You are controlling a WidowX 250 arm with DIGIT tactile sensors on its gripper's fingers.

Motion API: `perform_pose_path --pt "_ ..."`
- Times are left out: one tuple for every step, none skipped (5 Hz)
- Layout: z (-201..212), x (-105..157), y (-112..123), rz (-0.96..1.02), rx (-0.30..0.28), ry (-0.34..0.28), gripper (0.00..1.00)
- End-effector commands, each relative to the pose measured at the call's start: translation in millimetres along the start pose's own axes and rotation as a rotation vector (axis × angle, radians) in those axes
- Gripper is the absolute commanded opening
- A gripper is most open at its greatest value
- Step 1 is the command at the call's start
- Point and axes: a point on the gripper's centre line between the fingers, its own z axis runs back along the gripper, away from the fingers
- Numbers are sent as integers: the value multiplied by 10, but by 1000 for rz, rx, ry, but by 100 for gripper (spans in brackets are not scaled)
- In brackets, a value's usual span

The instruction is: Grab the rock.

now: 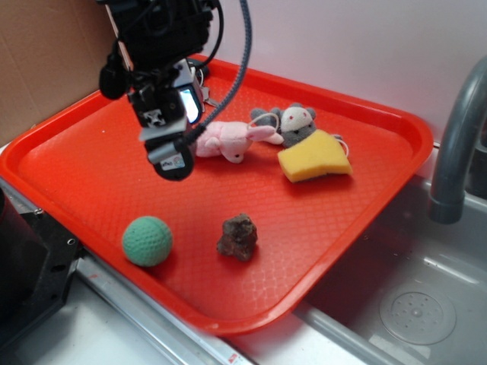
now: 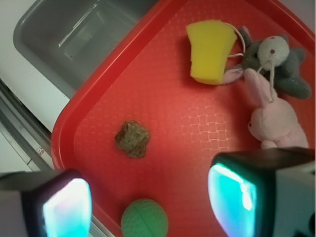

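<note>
The rock point(image 1: 238, 237) point(image 2: 132, 138) is a small, jagged, dark brown-grey lump lying on the red tray point(image 1: 91, 163) point(image 2: 163, 89) near its front edge. My gripper point(image 1: 173, 152) point(image 2: 150, 202) hangs above the tray, up and to the left of the rock, well apart from it. Its jaws stand wide open with nothing between them; both pads point(image 2: 69, 207) glow cyan in the wrist view. The rock lies ahead of the jaws, slightly toward the left pad.
A round green ball point(image 1: 148, 240) point(image 2: 144, 218) sits left of the rock. A pink plush bunny point(image 1: 228, 140) point(image 2: 274, 123), a grey plush mouse point(image 1: 293, 123) point(image 2: 276, 61) and a yellow sponge wedge point(image 1: 313, 156) point(image 2: 211, 50) lie toward the tray's back. A metal sink point(image 1: 411, 304) point(image 2: 79, 39) and faucet point(image 1: 456, 144) are at the right.
</note>
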Motion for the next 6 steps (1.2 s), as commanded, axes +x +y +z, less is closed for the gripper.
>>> perform_pose_path --pt "-427 -93 -281 -100 28 77 100" --pt "-588 -91 -425 -182 53 112 100" --pt "-699 -58 -307 -217 49 118 100" --pt "-820 22 -204 -257 38 148 100" --pt "-934 61 -110 -272 32 184 100" --pt "-980 160 -51 -283 42 198 73"
